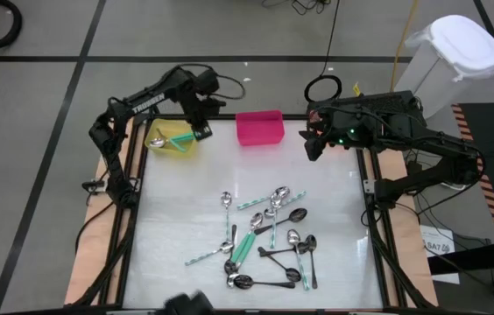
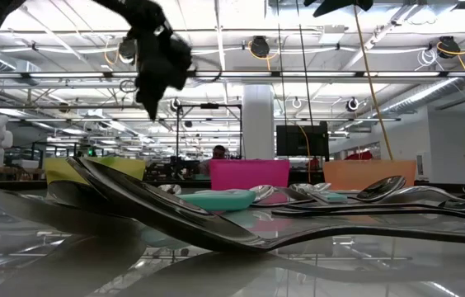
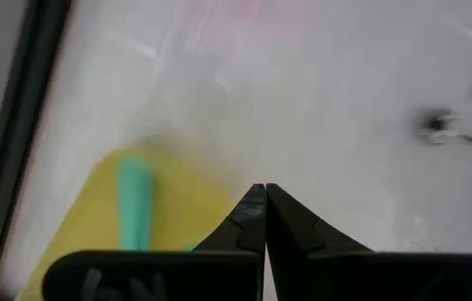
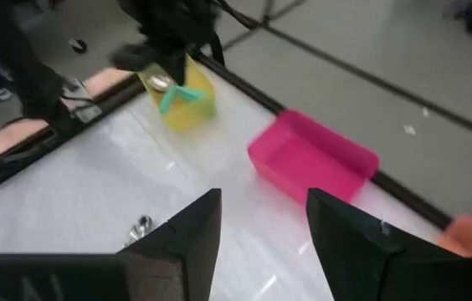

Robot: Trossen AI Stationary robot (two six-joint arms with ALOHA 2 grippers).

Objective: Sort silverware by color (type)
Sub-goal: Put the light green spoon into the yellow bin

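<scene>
The silverware point(image 1: 269, 236) lies loosely piled near the table's front: silver spoons with teal or teal-striped handles, and dark spoons, several of each. Teal-handled spoons rest in the yellow bin point(image 1: 161, 140), also seen in the right wrist view point(image 4: 173, 96). My left gripper point(image 1: 201, 131) is shut and empty, hovering beside the yellow bin's right edge; the left wrist view shows its closed tips point(image 3: 261, 191) just right of the yellow bin point(image 3: 102, 226). My right gripper point(image 1: 313, 144) is open and empty, raised near the table's far right corner, its fingers point(image 4: 263, 209) apart above bare table.
A pink bin point(image 1: 259, 128) stands at the far edge between the two grippers, with nothing showing inside point(image 4: 311, 163). An orange bin point(image 2: 368, 173) sits at the far right, hidden under the right arm in the high view. Bare white table lies between the bins and the spoons.
</scene>
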